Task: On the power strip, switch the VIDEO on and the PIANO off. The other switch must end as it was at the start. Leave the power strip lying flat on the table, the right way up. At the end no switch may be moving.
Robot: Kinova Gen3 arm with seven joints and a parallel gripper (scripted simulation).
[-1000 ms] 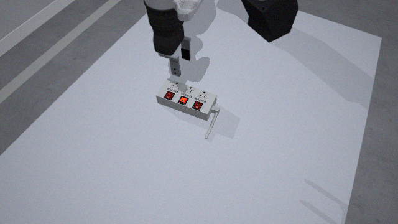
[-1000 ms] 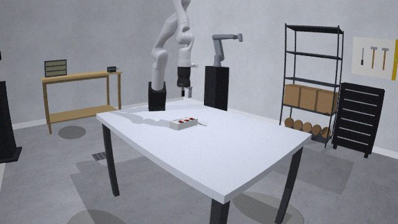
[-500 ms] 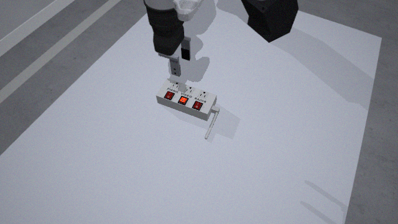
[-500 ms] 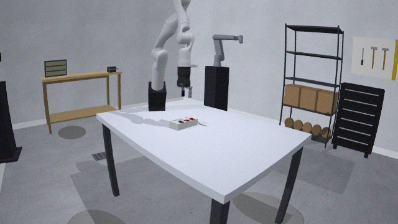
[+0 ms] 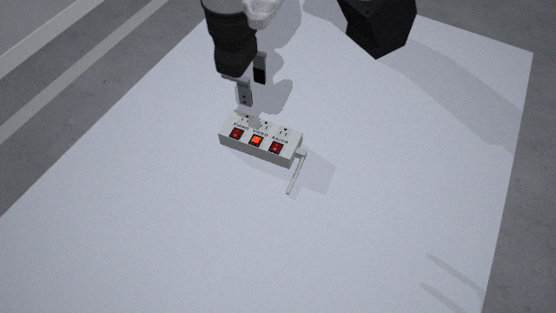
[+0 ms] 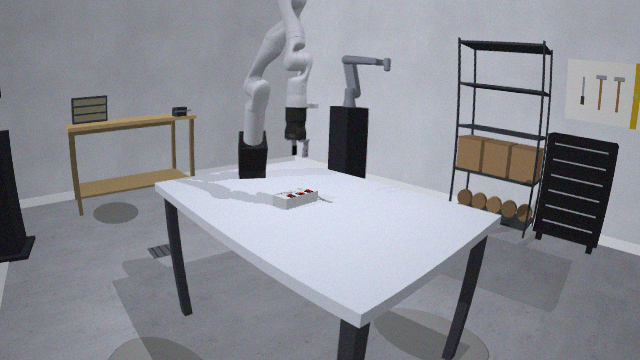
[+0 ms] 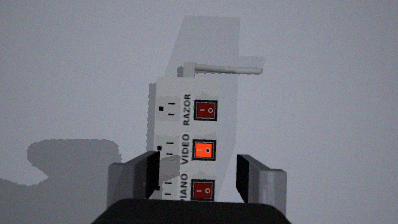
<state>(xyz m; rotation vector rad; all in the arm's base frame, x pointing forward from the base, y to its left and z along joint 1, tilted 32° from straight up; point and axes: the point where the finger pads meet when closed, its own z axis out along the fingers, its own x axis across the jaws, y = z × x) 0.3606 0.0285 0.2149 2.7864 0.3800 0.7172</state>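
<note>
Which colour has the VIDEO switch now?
Bright glowing orange-red, lighter than its dark red neighbours; the wrist view shows it best.

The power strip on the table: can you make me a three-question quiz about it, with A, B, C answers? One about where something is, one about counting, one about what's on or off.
1. Where does the cord stub leave the power strip?
A. the RAZOR end
B. the PIANO end
C. the middle of its top

2. How many red switches does the strip have?
A. two
B. three
C. five

3. Which switch glows bright?
A. PIANO
B. VIDEO
C. RAZOR

Answers:
1. A, the white stub sticks out beside the RAZOR switch, far from the PIANO switch.
2. B, the wrist view shows three in a row, each with a label.
3. B, the VIDEO switch is lit orange while the other two are dark red; the open gripper hangs above the strip, holding nothing.
</note>
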